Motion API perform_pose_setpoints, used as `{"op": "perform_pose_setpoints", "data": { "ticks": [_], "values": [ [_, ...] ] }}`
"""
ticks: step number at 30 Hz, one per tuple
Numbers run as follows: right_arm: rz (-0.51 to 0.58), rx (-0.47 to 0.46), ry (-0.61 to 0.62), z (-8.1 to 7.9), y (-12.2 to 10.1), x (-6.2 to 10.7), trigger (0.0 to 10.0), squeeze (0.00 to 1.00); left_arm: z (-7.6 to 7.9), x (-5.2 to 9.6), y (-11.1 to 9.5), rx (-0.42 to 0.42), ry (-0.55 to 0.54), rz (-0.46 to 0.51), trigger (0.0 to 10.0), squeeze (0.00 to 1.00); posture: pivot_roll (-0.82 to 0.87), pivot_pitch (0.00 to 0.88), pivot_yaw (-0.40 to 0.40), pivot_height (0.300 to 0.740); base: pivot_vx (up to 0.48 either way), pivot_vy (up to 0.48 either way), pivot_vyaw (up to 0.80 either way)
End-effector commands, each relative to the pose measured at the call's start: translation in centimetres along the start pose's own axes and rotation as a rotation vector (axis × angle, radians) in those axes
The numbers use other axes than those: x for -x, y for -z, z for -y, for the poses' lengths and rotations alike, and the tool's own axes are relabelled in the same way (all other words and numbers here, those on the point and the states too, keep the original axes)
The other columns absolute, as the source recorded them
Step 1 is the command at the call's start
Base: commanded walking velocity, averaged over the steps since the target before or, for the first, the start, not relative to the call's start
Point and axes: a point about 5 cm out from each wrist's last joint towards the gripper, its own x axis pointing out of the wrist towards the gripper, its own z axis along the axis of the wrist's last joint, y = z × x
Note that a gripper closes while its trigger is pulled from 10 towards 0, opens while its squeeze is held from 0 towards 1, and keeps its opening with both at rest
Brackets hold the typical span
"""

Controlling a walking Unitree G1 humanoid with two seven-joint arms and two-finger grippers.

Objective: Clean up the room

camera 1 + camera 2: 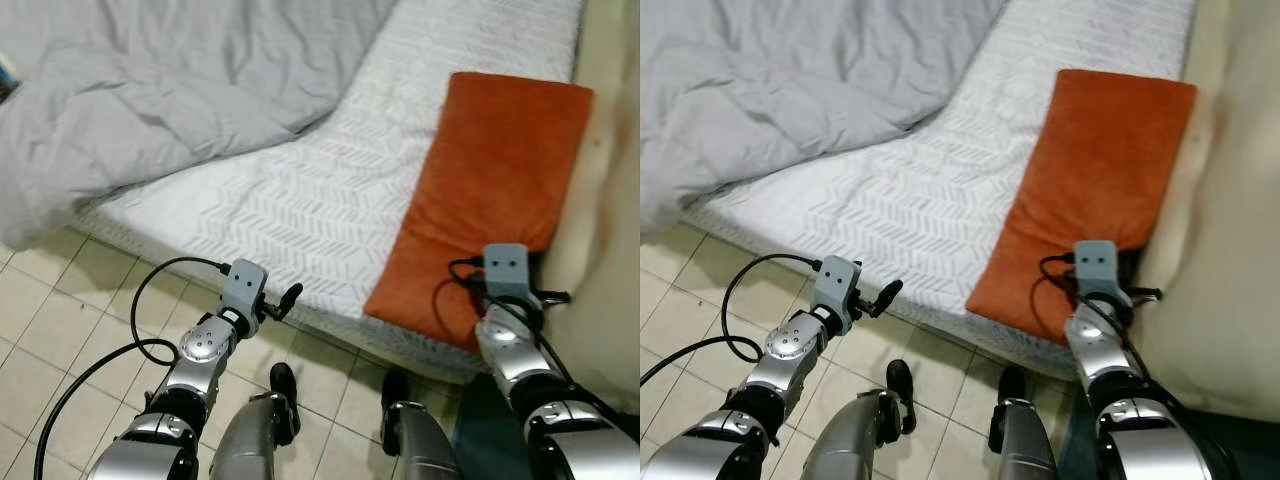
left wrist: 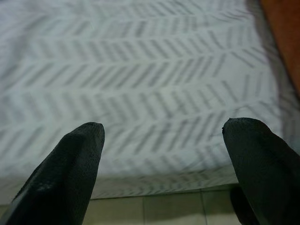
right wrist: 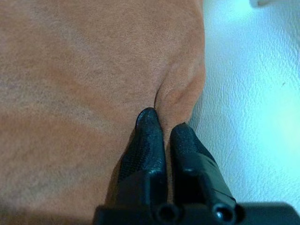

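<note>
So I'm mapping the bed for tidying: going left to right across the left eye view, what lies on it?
Grey duvet → bare patterned mattress → orange pillow, pinched near its edge by the right gripper.

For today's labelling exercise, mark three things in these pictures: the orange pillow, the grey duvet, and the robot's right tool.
orange pillow (image 1: 500,170): left eye view, middle of its top face.
grey duvet (image 1: 150,80): left eye view, its rumpled middle.
right tool (image 3: 165,123): right wrist view, between the fingertips pinching the pillow's edge.
</note>
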Motion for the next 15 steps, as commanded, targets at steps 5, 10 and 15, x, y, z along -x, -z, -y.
{"op": "perform_pose_setpoints", "data": {
  "ticks": [5, 10, 15],
  "values": [
    [-0.292, -0.172, -0.052, 2.3, 5.2, 0.4, 10.0, 0.0, 1.4, 1.0, 1.4, 0.048, 0.033, 0.003, 10.0, 0.0, -0.11, 0.584, -0.001, 0.74, 0.0, 0.0, 0.0],
    [-0.28, -0.119, -0.147, 2.4, 4.7, -0.2, 10.0, 0.0, 3.0, 1.5, 0.9, 0.083, 0.117, 0.104, 10.0, 0.0, -0.1, 0.588, -0.002, 0.74, 0.0, 0.0, 0.0],
    [-0.264, -0.093, -0.163, 3.3, 4.4, -0.8, 10.0, 0.0, 8.6, 1.8, 0.8, 0.208, 0.401, 0.128, 10.0, 0.0, -0.1, 0.597, -0.008, 0.74, 0.0, 0.0, 0.0]
  ]
}}
